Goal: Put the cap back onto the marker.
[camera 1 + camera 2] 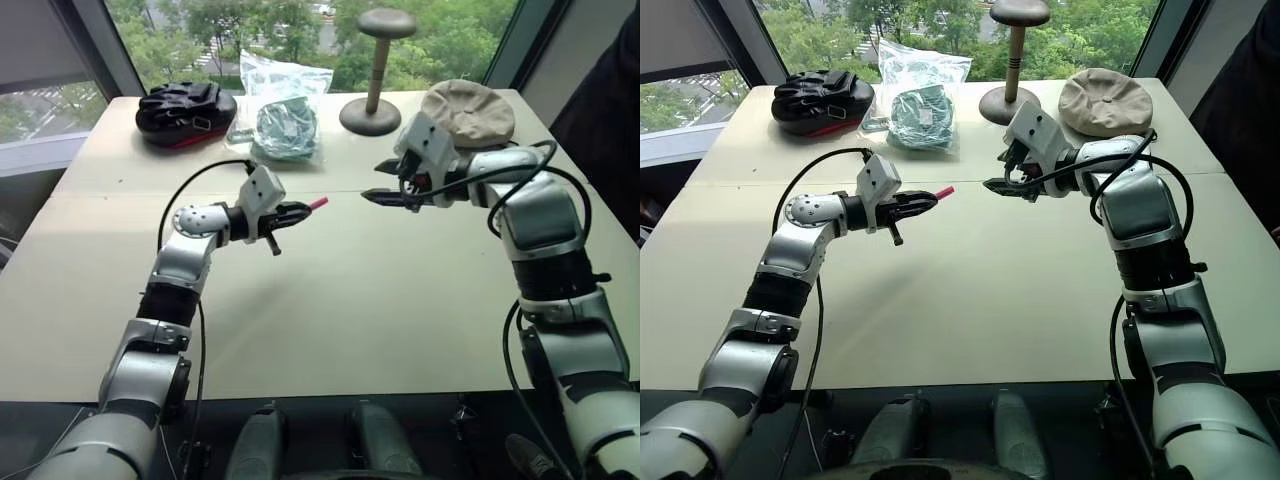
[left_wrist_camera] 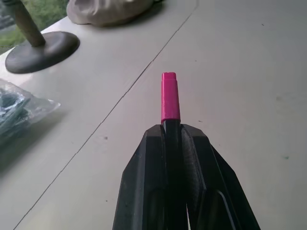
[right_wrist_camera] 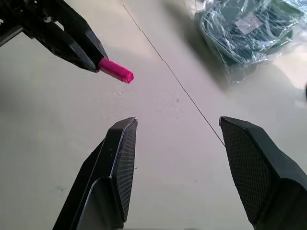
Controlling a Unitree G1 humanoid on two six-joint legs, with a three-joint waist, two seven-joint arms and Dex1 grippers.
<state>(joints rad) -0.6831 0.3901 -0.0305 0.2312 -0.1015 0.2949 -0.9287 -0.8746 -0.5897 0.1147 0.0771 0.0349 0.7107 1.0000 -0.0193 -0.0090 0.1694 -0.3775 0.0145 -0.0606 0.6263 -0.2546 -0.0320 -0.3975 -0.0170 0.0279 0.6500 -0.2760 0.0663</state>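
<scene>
Left hand [image 1: 292,213] is clenching the marker [image 1: 898,224], fingers [image 2: 148,191] pressed tight around the black shaft. Its pink end is sticking out past the fingertips, pointing toward the right hand, and the black tail is hidden between the fingers; whether that pink end is the cap [image 2: 170,97] seated on the tip or the bare tip, I cannot tell. The marker is hovering above the table [image 1: 380,310], touching nothing but the hand.

Right hand [image 3: 175,143] is hanging just beside it over the table's seam, facing the left hand, with its fingers [image 3: 120,158] spread apart and nothing between them.

Farther out, along the window edge of the table, a clear bag [image 1: 285,105] of teal items is lying; a white label is showing through the plastic in the right wrist view, but its writing is too small to read. A black pouch [image 1: 185,110] with red trim is sitting beside the bag, a dark stand [image 1: 375,100] with a round top is standing upright on the other side, and a beige hat [image 1: 1105,100] is resting beyond it.
</scene>
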